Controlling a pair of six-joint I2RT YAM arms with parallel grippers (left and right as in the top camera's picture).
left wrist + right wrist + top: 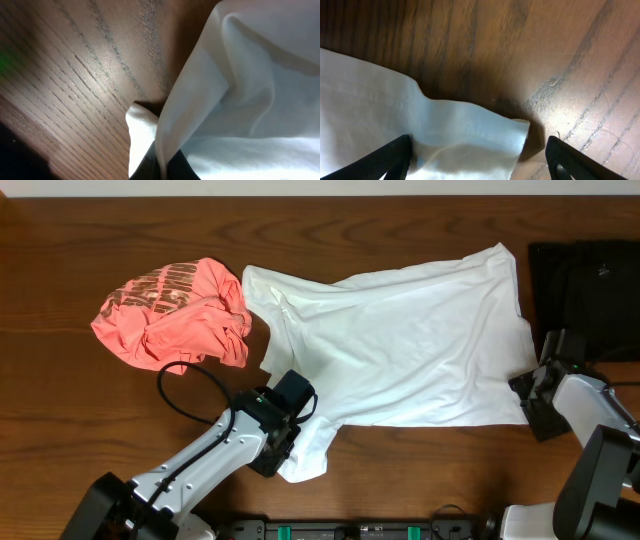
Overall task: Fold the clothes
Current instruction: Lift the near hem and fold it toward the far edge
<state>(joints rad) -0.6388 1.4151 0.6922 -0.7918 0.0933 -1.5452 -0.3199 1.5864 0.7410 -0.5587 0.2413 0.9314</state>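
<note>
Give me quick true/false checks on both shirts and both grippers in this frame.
1. The left gripper is shut on the white T-shirt. True.
2. The right gripper is clamped on the T-shirt. False: its jaws stand open on either side of a corner of the shirt.
3. The coral-pink shirt lies folded flat. False: it sits in a crumpled heap, touching the T-shirt on the robot's left.
4. A black folded garment lies on the table to the right of the T-shirt. True.
</note>
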